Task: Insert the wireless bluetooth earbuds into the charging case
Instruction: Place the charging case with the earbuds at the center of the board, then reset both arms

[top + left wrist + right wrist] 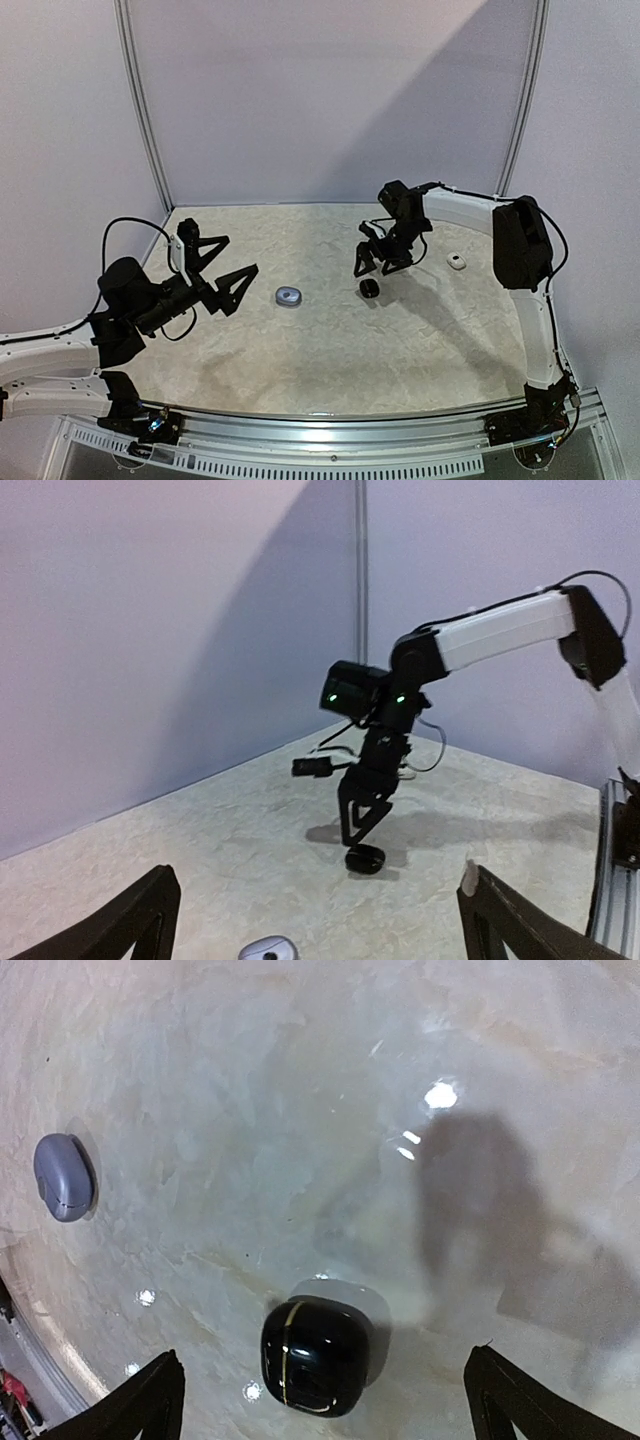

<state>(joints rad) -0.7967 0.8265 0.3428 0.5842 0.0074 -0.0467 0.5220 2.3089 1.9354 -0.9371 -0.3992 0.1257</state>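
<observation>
A closed black charging case (318,1354) with a thin gold seam lies on the table, also visible in the top view (370,289) and the left wrist view (365,860). My right gripper (325,1355) is open and hangs just above it, jaws spread wide to either side; it also shows in the top view (372,266). My left gripper (242,254) is open and empty, raised over the left of the table, and shows in its own view (318,880). I see no loose earbuds in any view.
A closed bluish-silver case (289,296) lies mid-table, also in the right wrist view (63,1177) and at the bottom edge of the left wrist view (266,949). A small white case-like object (457,262) lies right of the right gripper. Pale walls enclose the back.
</observation>
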